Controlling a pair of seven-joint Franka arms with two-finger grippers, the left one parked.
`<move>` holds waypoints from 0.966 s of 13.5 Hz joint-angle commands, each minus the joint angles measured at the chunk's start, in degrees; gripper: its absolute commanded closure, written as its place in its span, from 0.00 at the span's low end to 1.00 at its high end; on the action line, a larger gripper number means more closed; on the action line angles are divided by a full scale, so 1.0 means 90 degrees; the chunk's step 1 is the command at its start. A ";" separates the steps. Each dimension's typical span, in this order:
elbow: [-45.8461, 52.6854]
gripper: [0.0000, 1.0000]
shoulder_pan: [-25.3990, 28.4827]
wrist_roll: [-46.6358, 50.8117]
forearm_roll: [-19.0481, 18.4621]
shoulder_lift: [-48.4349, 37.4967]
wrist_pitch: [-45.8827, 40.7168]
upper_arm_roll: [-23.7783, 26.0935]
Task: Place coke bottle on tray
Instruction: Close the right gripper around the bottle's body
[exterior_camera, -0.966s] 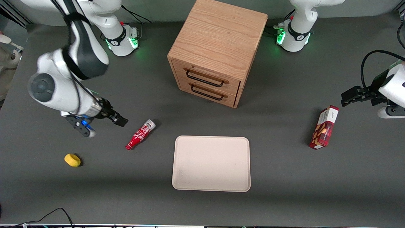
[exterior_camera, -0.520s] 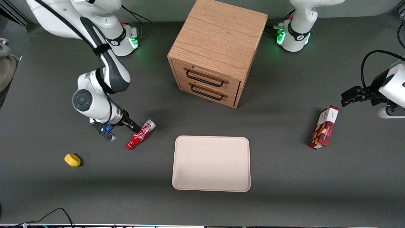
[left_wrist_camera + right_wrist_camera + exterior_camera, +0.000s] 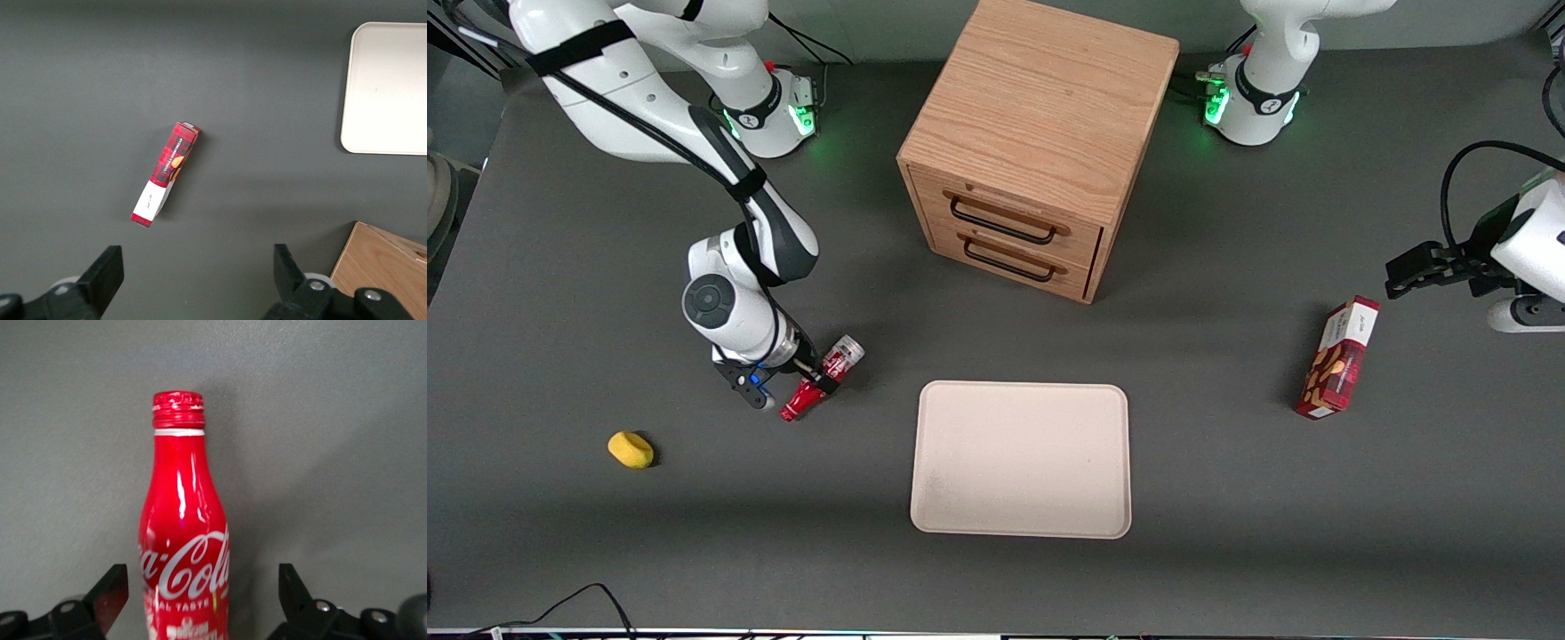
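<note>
Front view: the coke bottle [image 3: 823, 378] lies on its side on the grey desk [image 3: 1227, 498], cap end nearer the camera, silver base end pointing toward the wooden cabinet [image 3: 1032, 151]. It sits off the tray [image 3: 1021, 460], at about ten o'clock from it, near its corner but not touching.

The gripper [image 3: 815, 377] is down at the bottle's middle, straddling it. The white arm covers part of the bottle here, so only the base and the cap end show in this view.

Right wrist view fills the gap: the bottle [image 3: 185, 540] lies between the two dark fingertips [image 3: 107, 593], white script lettering facing up, red cap [image 3: 177, 408] clear of the gripper [image 3: 200, 597]. Grey desk is visible on each side between the fingers and the bottle, so the fingers are spread apart and not gripping it.

The cabinet stands at twelve o'clock from the tray, both drawers closed. A small yellow object [image 3: 631, 449] rests on the desk toward the working arm's end, at about nine o'clock from the tray, well apart from it.

A red snack box [image 3: 1337, 358] lies toward the parked arm's end. Left wrist view shows this box [image 3: 165, 175] from above and two corners of the tray [image 3: 387, 80]; the bottle does not appear there.
</note>
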 commanded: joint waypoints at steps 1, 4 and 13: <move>0.0143 0.00 0.0076 0.0549 -0.0397 0.0172 0.0151 0.0023; 0.0134 0.00 0.0076 0.0549 -0.0397 0.0270 0.0307 0.0023; 0.0309 1.00 0.0086 0.0549 -0.0504 0.0437 0.0346 0.0023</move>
